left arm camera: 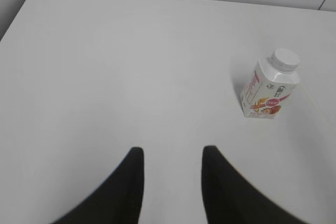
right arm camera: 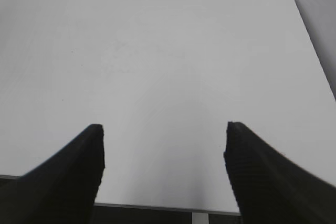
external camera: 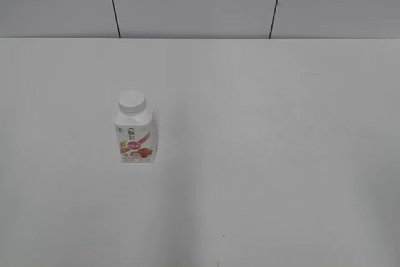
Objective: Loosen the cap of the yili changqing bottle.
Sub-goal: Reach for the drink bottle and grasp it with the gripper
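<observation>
The yili changqing bottle (external camera: 135, 137) stands upright on the white table, left of the middle in the exterior view, with its white cap (external camera: 132, 101) on its neck. In the left wrist view the bottle (left arm camera: 269, 90) stands at the right with its cap (left arm camera: 285, 60) on top. My left gripper (left arm camera: 172, 153) is open and empty, well short of the bottle and to its left. My right gripper (right arm camera: 165, 129) is open wide and empty above the table's near edge. Neither gripper shows in the exterior view. The bottle is out of the right wrist view.
The white table (external camera: 262, 154) spreads across the exterior view and meets a grey panelled wall (external camera: 194, 1) at the back. Its near edge (right arm camera: 157, 207) shows in the right wrist view and its right edge (right arm camera: 315, 45) runs along that view's right side.
</observation>
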`<state>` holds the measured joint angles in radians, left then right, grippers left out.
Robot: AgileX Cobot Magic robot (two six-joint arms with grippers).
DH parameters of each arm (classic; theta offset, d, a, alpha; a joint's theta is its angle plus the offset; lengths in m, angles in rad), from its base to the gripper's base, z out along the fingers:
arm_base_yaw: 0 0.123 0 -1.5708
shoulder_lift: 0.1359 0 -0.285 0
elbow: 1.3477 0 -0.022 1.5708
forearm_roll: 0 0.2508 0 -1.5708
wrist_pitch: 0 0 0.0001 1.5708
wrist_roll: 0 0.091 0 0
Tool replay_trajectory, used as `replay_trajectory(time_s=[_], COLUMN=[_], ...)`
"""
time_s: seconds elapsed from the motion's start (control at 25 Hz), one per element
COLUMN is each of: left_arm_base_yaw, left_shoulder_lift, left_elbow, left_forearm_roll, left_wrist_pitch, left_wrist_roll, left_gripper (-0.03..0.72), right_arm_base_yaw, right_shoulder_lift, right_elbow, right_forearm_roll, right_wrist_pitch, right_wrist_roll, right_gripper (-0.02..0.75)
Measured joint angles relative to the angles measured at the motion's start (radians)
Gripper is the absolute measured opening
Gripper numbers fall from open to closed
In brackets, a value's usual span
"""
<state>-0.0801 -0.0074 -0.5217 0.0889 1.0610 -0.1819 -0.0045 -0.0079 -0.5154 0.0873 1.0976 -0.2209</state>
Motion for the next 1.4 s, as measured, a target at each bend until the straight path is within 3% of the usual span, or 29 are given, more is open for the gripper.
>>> replay_trajectory(time_s=[1.4], left_arm_base_yaw=[0.000], left_shoulder_lift=[0.024], left_elbow=[-0.031], left_forearm_roll=[0.024], left_wrist_pitch=[-0.063], left_wrist_roll=[0.025], left_gripper=[0.239], right_arm_base_yaw=[0.000], right_shoulder_lift=[0.000], right_elbow=[0.000], right_forearm_roll=[0.000], right_wrist_pitch=[0.000], right_wrist_roll=[0.000], right_gripper=[0.566])
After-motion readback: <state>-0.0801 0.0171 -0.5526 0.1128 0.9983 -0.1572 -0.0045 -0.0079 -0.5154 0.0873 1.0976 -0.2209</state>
